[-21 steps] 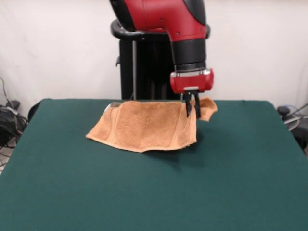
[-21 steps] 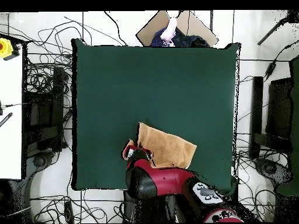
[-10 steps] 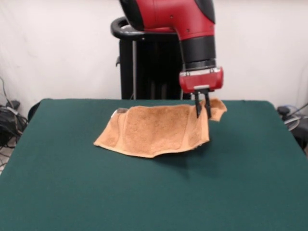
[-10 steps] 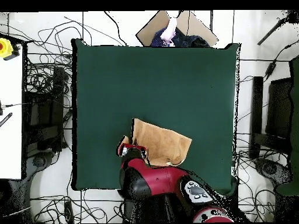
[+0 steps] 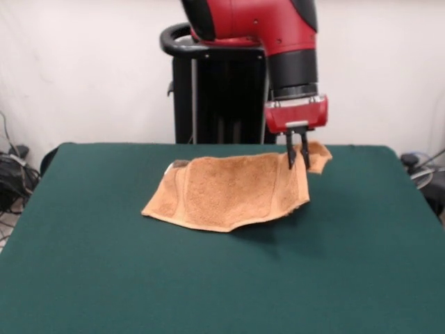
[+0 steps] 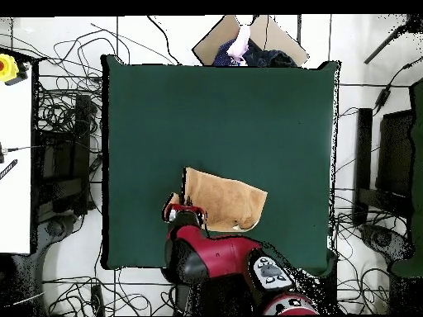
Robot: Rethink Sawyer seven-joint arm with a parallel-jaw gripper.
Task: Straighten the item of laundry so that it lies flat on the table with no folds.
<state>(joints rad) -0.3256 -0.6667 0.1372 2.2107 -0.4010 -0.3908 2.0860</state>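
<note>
**Orange towel lifted at one corner, far from flat**

Black-fingered and red-bodied, the pincer [image 5: 298, 158] at the end of the red and black arm is pinched narrow on the raised corner of the small orange-tan terry towel [image 5: 229, 191]. A flap of cloth hangs over behind the fingers and pokes out on the far side. From that held corner the towel slopes down like a tent side — its opposite end rests on the dark green felt-topped table [image 5: 208, 278], while the edge below the pincer hangs clear and throws a shadow on the felt.

In the overhead view the towel [image 6: 227, 201] lies near the table's robot-side edge, toward the middle of its width, with the gripper [image 6: 183, 216] at its corner and the table [image 6: 223, 107] bare elsewhere.

By my reading, little is finished: the cloth looks doubled, one corner is off the table and a fold remains behind the grip. What is left is to draw the cloth out — then lay it down and release it so every edge lies flat.
</note>
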